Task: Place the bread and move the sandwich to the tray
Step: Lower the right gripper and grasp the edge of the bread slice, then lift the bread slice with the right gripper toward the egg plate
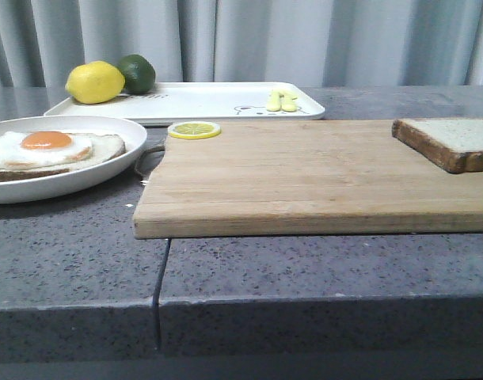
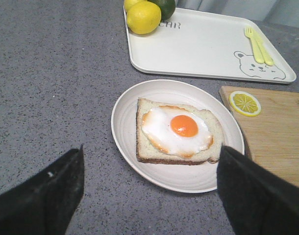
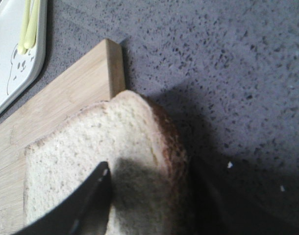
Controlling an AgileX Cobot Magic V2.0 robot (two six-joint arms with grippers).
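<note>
The bread (image 3: 95,161) is lying flat on the board (image 1: 305,178), at the board's far right corner, toward the right edge of the table (image 1: 305,269). My right claw (image 3: 149,196) is straddling it: one finger is over the crumb, the other is down past the crust side, and the jaws are spread. I cannot tell from the right wrist view whether the pads are touching the slice. I judge this to be the approach for a grasp across the crust, because the slice must go onto the egg.

The egg slice (image 2: 176,129) is resting on the plate (image 2: 125,127) near the left edge of the table, egg side up, uncovered. The sandwich is therefore not yet assembled. My left claw (image 2: 149,191) is hovering over the near rim of the plate, fingers wide apart, gripping nothing, presumably waiting to lift the finished stack.

The tray (image 1: 202,101) is sitting at the far left of the table, behind the plate. A lemon (image 1: 95,82) and a lime (image 1: 137,73) are occupying its far left corner, and a yellow fork (image 1: 283,100) is lying near its right end. The middle is bare. A lemon slice (image 1: 194,130) is lying on the board's far left corner.

The front view is showing neither arm; only the wrist views give the claw states. All three views are showing at least part of the tray's bear drawing (image 2: 257,66).
</note>
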